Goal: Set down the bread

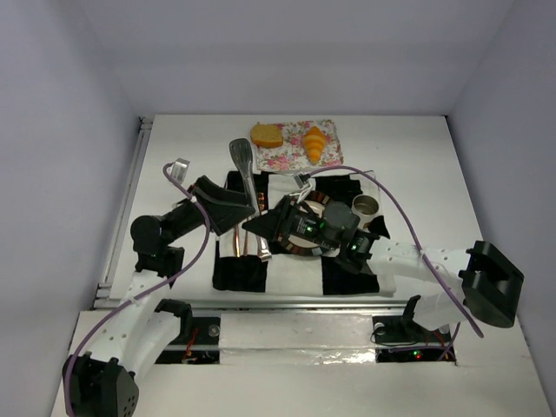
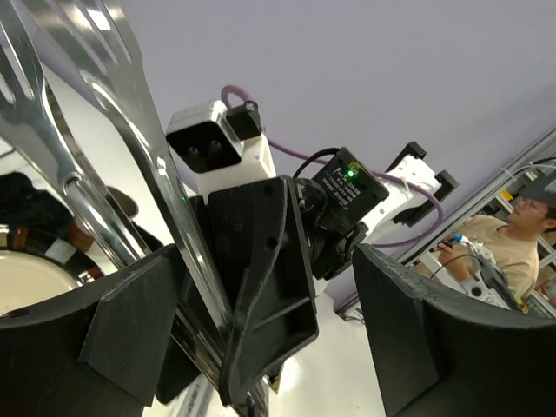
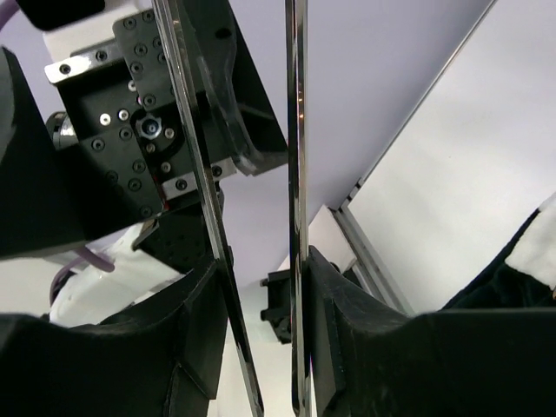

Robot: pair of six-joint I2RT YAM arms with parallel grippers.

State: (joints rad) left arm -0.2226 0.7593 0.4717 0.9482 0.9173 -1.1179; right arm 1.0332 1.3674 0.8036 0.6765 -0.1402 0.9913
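Where pale walls (image 1: 69,130) close, white table (image 1: 417,156)

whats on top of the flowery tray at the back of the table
A slice of bread on its left and a croissant on its right lie on the floral tray, apart. The tray surface beneath them is covered.

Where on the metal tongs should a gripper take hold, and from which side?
Grip the tongs on their two long, flat arms, well back from the broad heads. Come in from the right, as the right gripper does, one finger outside each arm, so squeezing closes the heads.
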